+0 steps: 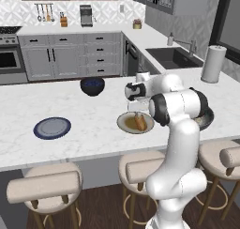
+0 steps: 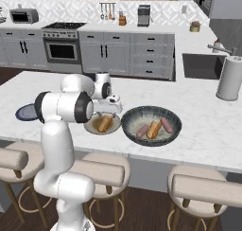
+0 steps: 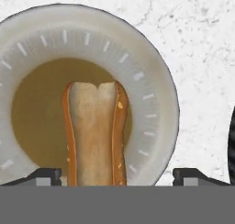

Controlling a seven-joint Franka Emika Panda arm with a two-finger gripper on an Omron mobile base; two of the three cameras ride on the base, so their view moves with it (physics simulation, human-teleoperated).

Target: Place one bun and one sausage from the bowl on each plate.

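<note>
A golden-brown bun point(image 3: 94, 131) lies on the beige plate point(image 3: 151, 94) with the brown centre, seen from the side as bun point(image 1: 139, 122) on plate point(image 1: 125, 125). My gripper point(image 3: 117, 175) hangs just above it, open, with its right fingertip well clear of the bun but the left one almost in line with the bun's left edge. From the base cameras the gripper point(image 1: 133, 106) point(image 2: 108, 113) is over the plate point(image 2: 90, 127). The bowl point(image 2: 176, 117) to the right holds two sausages point(image 2: 142, 130) point(image 2: 166, 124) and one bun point(image 2: 152, 129). The blue-rimmed plate point(image 1: 52, 128) lies bare at the left.
A dark blue bowl point(image 1: 92, 86) stands farther back on the counter. A paper towel roll point(image 1: 213, 64) and a sink point(image 1: 173, 57) are at the right. Padded stools point(image 1: 44, 186) line the counter's near edge.
</note>
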